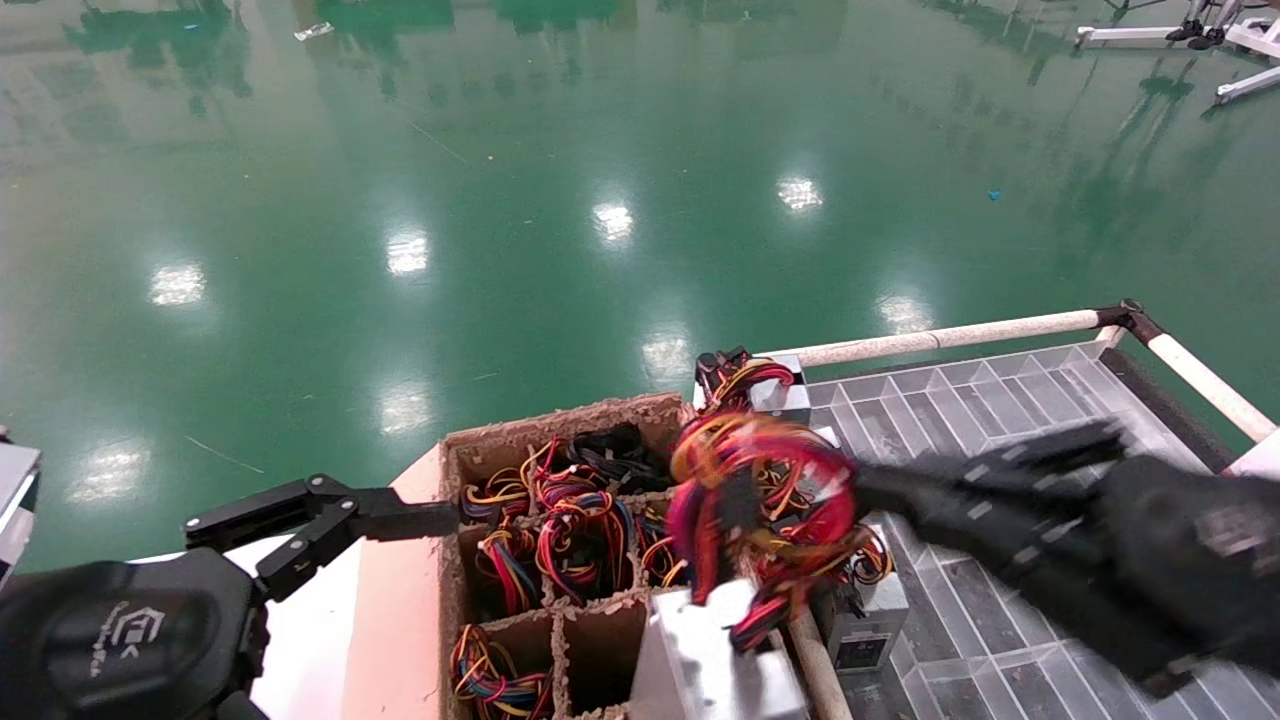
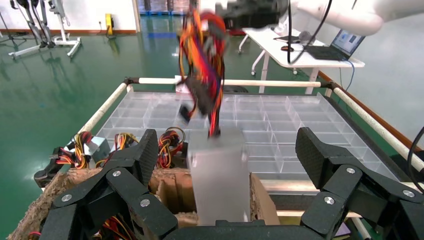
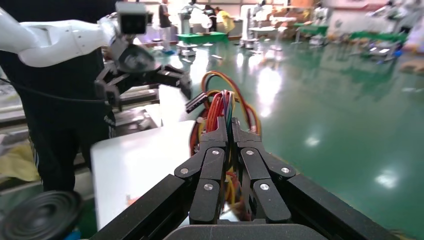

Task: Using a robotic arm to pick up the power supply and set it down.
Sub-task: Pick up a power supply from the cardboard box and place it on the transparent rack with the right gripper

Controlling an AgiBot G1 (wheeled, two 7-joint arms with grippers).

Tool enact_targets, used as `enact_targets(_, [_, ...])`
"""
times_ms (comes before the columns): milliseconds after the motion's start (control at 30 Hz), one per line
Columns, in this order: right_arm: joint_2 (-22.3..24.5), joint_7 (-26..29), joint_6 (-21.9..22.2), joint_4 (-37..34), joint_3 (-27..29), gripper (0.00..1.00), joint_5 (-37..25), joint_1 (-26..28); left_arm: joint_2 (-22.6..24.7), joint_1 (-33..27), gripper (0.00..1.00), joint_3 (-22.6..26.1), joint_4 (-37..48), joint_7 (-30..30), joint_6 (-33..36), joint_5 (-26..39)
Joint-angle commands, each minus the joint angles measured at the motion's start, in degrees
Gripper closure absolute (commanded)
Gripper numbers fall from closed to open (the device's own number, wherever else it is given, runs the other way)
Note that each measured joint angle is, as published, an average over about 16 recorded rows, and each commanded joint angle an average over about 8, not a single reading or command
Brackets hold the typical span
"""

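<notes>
My right gripper [image 1: 862, 490] is shut on the red, yellow and orange cable bundle [image 1: 760, 490] of the power supply. Its silver box [image 1: 715, 650] hangs below the wires, over the cardboard crate's right edge. In the right wrist view the fingers [image 3: 216, 142] of the right gripper [image 3: 230, 131] press together around the wires. The left wrist view has the silver box [image 2: 220, 175] dangling from the cables [image 2: 202, 65] above the crate. My left gripper [image 1: 420, 520] rests open at the crate's left side with nothing in it, its fingers [image 2: 145, 152] spread wide apart.
The cardboard crate [image 1: 560, 420] has divided cells holding several more cable bundles. To its right lies a clear compartment tray [image 1: 1000, 400] inside a white padded rail [image 1: 950, 338]. Three other power supplies [image 1: 870, 610] [image 1: 780, 395] sit at the tray's left. Green floor lies beyond.
</notes>
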Motion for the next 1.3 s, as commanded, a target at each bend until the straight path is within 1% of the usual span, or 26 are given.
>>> enact_targets(33, [1.47,-0.3,-0.3,-0.22,0.89,1.0,1.03,0.46,0.0,0.0,0.0,0.0,0.0,0.0,0.0,0.0])
enact_targets(200, [6.16,-1.79,-0.87,-1.82,1.73,1.0,2.46,0.39,0.0,0.0,0.0,0.01,0.0,0.0,0.0,-0.01])
enact_targets(367, [11.36,-4.07,-1.39,-4.6,2.02,1.0,5.06,-1.45,-0.01,0.0,0.0,0.02,0.0,0.01,-0.01,-0.01])
enact_targets(533, [16.12,-7.23,-1.76,-8.03,1.68,1.0,9.21,-5.12,-0.01,-0.01,0.0,0.02,0.0,0.01,-0.01,-0.01])
enact_targets(733, [19.58,-11.74,-1.96,-11.88,0.22,1.0,14.85,-11.03,-0.01,-0.01,0.0,0.03,0.0,0.01,-0.01,-0.02])
enact_targets(900, [20.43,-15.29,-1.86,-14.34,-1.75,1.0,17.87,-15.54,-0.01,-0.01,0.0,0.04,0.0,0.02,-0.01,-0.02])
enact_targets(1033, [19.85,-17.65,-1.53,-16.22,-3.44,1.0,18.5,-17.76,-0.02,-0.01,0.0,0.04,0.0,0.02,-0.02,-0.03])
enact_targets(1167, [18.42,-19.17,-1.03,-17.97,-4.88,1.0,17.68,-18.04,-0.02,-0.01,0.0,0.05,0.0,0.02,-0.02,-0.03])
enact_targets(1300, [16.6,-19.65,-0.63,-18.78,-6.01,1.0,16.09,-16.37,-0.02,-0.01,0.0,0.05,0.0,0.03,-0.02,-0.03])
